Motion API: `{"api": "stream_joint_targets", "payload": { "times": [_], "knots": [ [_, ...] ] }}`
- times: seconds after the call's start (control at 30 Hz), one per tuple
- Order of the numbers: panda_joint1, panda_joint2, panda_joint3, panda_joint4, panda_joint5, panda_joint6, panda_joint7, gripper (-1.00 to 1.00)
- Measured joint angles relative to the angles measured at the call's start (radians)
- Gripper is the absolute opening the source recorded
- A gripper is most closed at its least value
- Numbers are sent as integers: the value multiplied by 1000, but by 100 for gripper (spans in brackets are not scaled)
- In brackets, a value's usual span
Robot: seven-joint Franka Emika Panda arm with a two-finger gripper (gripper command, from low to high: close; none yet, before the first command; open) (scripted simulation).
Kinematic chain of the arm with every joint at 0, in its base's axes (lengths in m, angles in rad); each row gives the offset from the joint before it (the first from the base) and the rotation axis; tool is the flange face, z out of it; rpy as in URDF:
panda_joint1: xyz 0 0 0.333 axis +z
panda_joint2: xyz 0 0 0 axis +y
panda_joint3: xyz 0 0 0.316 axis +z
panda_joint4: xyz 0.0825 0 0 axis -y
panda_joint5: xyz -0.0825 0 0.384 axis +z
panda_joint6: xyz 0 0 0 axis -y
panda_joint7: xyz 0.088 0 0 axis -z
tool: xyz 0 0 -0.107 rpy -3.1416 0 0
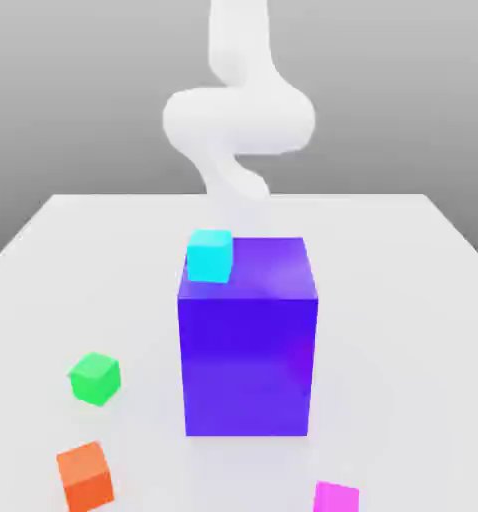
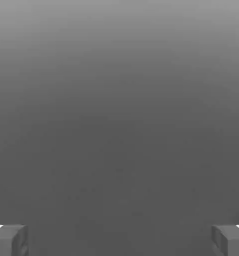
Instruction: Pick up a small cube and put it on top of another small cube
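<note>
The small cube (image 1: 335,497), bright magenta, lies on the white table at the front edge, towards the exterior view's right. Another small cube (image 1: 94,378), bright green, sits on the table at the exterior view's left, clear of the big block's left side. The two are far apart. In the hand view my gripper (image 2: 119,240) is open, its grey fingertips (image 2: 9,240) standing wide apart with nothing between them, against plain grey. The white arm (image 1: 238,120) rises at the back, behind the big block.
A tall blue-purple block (image 1: 248,340) stands mid-table between the arm and the small cubes. A cyan cube (image 1: 209,255) shows at its upper left corner. An orange cube (image 1: 85,476) lies at the front left, near the green one.
</note>
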Motion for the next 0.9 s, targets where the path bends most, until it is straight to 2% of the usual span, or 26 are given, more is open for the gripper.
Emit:
{"api": "stream_joint_targets", "payload": {
  "times": [0.3,0.57,0.73,0.9],
  "knots": [
    [195,334,-133,3,138,83,-402,0],
    [281,625,-158,7,250,153,-748,0],
    [306,796,-144,6,263,208,-924,0],
    [309,952,-126,0,204,274,-1051,0]
  ]
}}
